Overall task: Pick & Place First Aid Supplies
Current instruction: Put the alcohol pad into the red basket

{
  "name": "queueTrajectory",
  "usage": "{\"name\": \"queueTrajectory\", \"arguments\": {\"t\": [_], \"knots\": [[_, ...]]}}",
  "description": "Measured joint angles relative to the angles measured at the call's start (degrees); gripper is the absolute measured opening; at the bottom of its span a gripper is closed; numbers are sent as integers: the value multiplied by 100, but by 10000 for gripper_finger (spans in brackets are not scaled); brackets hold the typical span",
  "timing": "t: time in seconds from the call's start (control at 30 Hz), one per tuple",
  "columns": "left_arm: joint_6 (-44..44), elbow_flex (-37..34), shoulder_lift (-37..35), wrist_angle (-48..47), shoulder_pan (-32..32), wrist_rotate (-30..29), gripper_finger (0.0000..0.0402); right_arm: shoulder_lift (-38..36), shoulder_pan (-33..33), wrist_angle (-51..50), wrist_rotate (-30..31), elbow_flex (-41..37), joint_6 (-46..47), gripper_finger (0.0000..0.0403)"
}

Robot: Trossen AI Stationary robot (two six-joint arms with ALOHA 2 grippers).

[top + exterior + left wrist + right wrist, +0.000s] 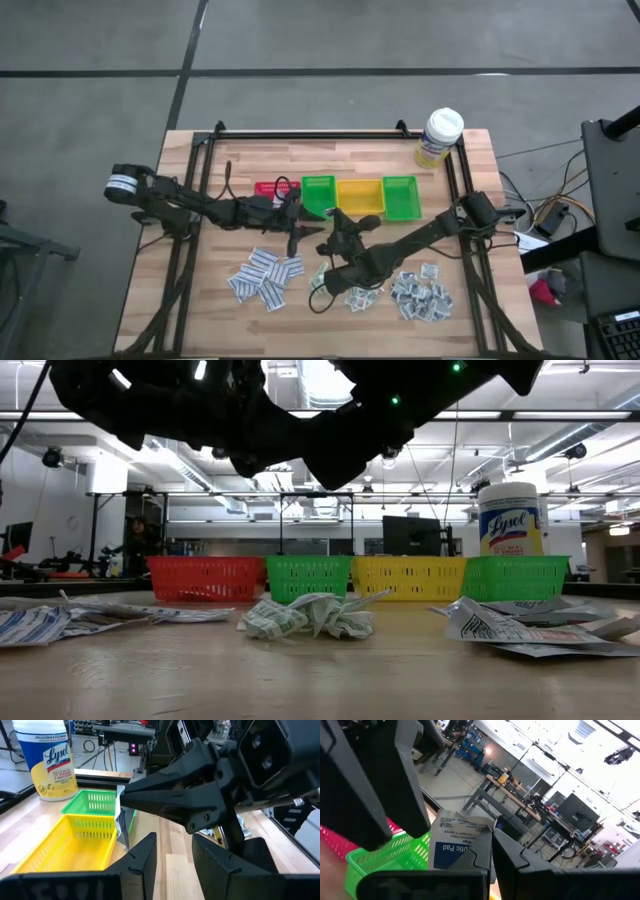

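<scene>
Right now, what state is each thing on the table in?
Right gripper: shut on a packet, held above the bins.
Left gripper: fingers apart, empty, facing the right gripper.
Yellow bin: upright, looks empty.
Bottle: upright, capped.
Packet piles: loose on the table.

Lighting's even overhead, wooden desk (300, 320) evenly lit w/ only soft shadows under the arms. Low view is backlit by bright ceiling strip lights (560, 415), so the arms go near-black silhouettes. Right wrist view blows out toward the ceiling; close-up dark gripper fingers (512, 857) look soft/blurry.
</scene>
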Motion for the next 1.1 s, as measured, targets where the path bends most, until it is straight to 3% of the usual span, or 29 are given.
{"name": "queueTrajectory", "arguments": {"t": [0.33,1.1], "knots": [[-45,-20,-2,-464,0,-52,120,0,39,0,0,0,-383,8],[-31,-18,-9,-345,9,-847,120,0,142,71,0,0,-244,8]]}}
